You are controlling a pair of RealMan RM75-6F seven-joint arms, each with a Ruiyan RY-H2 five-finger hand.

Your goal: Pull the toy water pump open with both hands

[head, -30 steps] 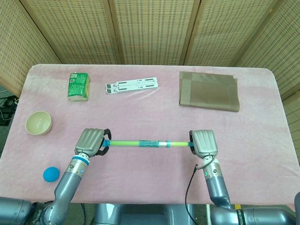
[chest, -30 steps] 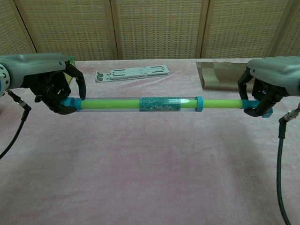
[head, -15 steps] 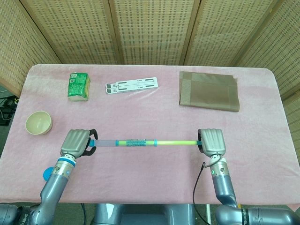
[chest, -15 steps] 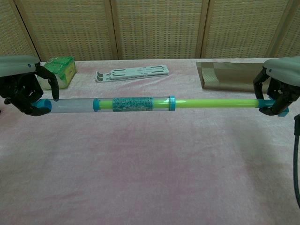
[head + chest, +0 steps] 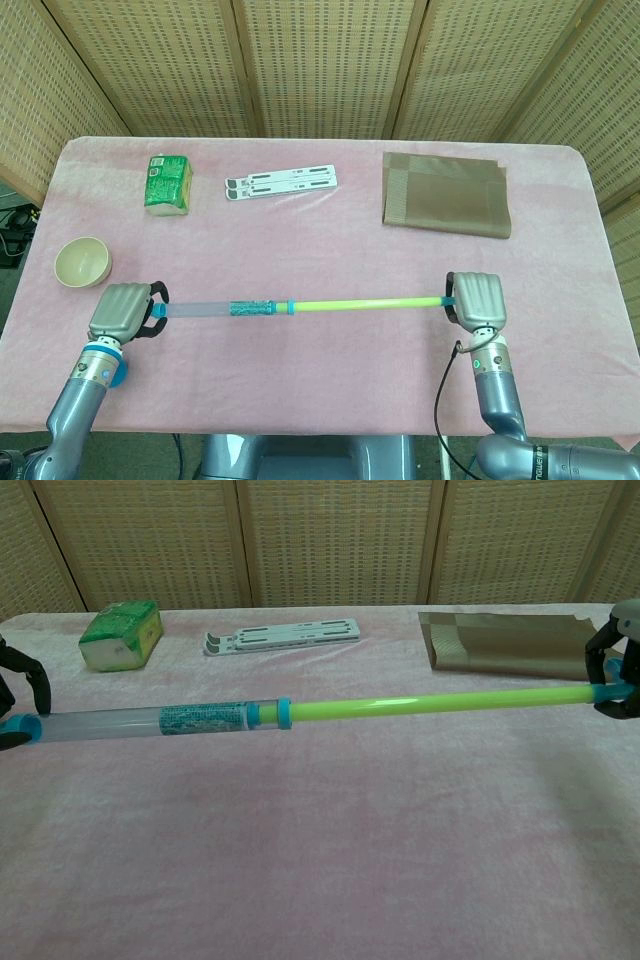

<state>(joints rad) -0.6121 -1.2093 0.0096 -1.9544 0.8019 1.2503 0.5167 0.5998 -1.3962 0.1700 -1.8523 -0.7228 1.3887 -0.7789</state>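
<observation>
The toy water pump hangs level above the pink table, drawn out long. Its clear tube with a patterned label is on the left and its green rod runs out to the right. My left hand grips the blue cap at the tube's left end. At the far end of the rod, my right hand holds the blue handle. In the chest view both hands sit at the frame edges and are mostly cut off.
A green carton, a white folded stand and a brown folded cloth lie along the back of the table. A cream bowl sits at the left, just behind my left hand.
Both hands have moved apart, left hand further left and right hand further right. The green rod has slid out of the clear tube, so the pump is much longer.
</observation>
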